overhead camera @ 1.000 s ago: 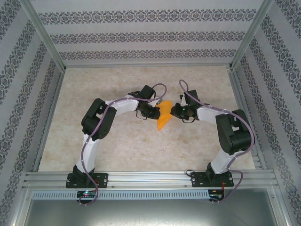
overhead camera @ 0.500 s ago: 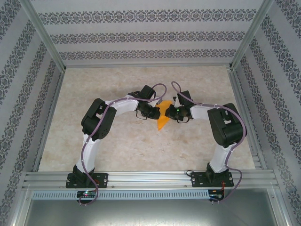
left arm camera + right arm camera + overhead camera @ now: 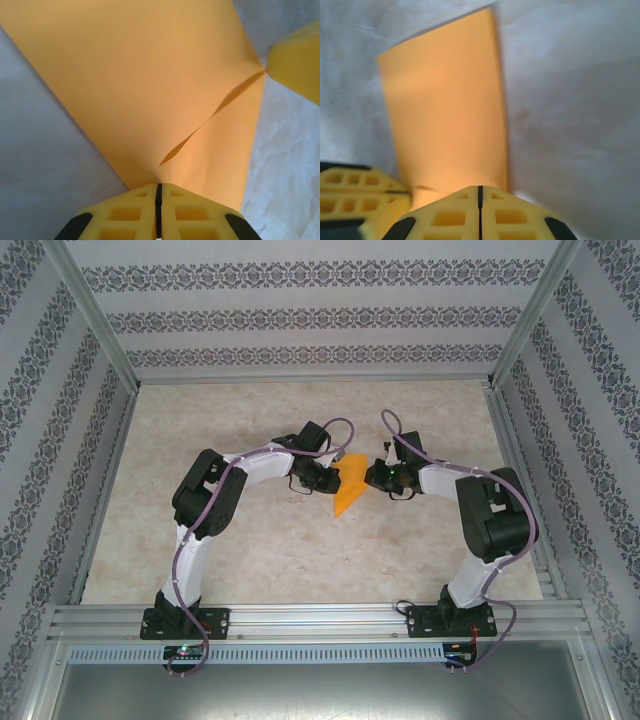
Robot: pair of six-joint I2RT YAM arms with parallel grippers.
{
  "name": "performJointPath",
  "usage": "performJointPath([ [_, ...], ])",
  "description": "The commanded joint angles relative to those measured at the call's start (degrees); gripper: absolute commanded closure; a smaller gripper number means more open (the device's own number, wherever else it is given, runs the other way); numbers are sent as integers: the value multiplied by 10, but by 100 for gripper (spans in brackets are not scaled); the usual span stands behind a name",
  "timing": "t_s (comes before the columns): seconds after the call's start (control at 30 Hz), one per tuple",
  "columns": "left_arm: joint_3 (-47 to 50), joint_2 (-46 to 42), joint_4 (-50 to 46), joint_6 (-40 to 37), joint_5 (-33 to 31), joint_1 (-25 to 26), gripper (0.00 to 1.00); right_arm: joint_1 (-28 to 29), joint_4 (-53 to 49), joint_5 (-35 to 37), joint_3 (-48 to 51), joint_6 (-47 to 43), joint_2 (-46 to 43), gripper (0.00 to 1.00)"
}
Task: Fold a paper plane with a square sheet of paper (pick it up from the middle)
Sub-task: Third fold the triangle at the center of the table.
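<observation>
Over the middle of the bench (image 3: 250, 560), looking at the orange paper (image 3: 347, 490) between the two claws, roughly halfway between left and right. Reads as a narrow creased shape from the top camera, wider up by the claws and tapering to a point toward the near edge. Got the left claw (image 3: 334, 481) clamped tight on the paper's left side and the right claw (image 3: 368, 478) sliding shut along the opposite side, facing each other and close together. Checked the left wrist view: yellow fingertips (image 3: 130, 212) pressed together at the bottom, sheet fanning out from them, plus a soft diagonal crease (image 3: 210, 117) running toward the far corner (also spotted a yellow bit of the other claw at the upper right there). Similar from the right wrist: fingertips together on the short end of a long stretch of paper, with the left claw's yellow pads (image 3: 350, 187) just beside at the lower left. Can't tell whether the pointed tip touches the bench or hangs above it.
</observation>
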State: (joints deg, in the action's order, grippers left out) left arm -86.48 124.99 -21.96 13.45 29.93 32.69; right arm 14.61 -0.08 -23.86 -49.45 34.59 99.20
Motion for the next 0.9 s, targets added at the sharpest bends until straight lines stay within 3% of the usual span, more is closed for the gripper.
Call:
performJointPath([
  [0.0,38,55,-91,-17,-94,-3,89,37,37,-21,24,35,-36,92],
  [0.3,40,58,-87,-16,-81,-4,88,121,111,-39,69,119,-22,93],
  [0.63,38,61,-86,-16,-76,-4,88,137,104,-33,70,106,27,93],
  [0.87,35,66,-91,-20,-83,-7,88,158,73,-30,89,100,12,92],
])
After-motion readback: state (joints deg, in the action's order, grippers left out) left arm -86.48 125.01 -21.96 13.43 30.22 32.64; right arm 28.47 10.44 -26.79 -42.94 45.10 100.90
